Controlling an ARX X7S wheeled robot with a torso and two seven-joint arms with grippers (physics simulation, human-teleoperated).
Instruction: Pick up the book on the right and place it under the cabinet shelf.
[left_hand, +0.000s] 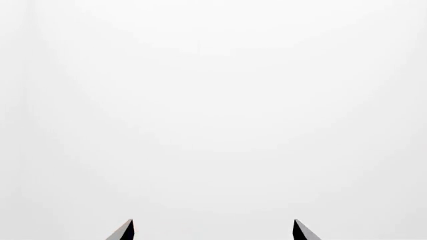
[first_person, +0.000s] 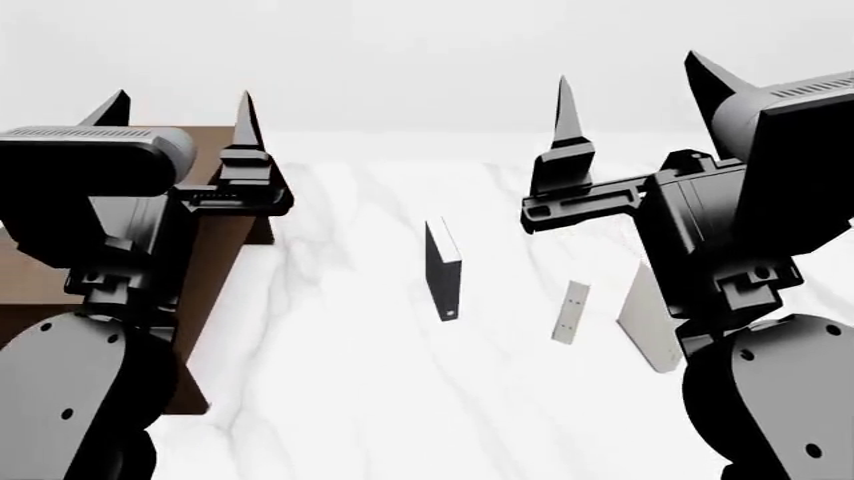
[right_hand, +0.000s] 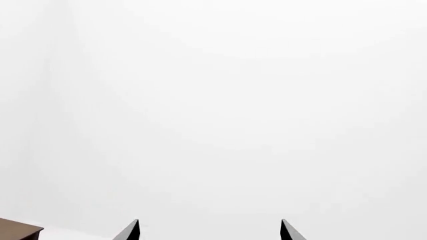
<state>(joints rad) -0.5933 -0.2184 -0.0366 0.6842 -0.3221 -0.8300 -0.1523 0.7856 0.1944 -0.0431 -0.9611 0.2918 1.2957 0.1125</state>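
On the right side of the white marble worktop (first_person: 387, 400), the book (first_person: 650, 322) stands upright on its edge, partly hidden behind the right arm, with its long axis running from near to far. A small grey book (first_person: 571, 312) stands just to its left, and a black book (first_person: 445, 270) stands further left, near the middle. The cabinet (first_person: 227, 235) sits at the far left, well apart from the book. The right claw (first_person: 641, 100) is raised above the worktop, its fingers spread wide and holding nothing; the book lies below it and further ahead, so the claw would need to come down and forward toward the book. The left claw (first_person: 180, 110) is likewise wide open and empty, held up over the cabinet's top. Both wrist views show blank white beyond the fingertips, the right one also a corner of the brown cabinet at its lower left. The right arm is plainly the nearer one, and the task looks not yet begun.
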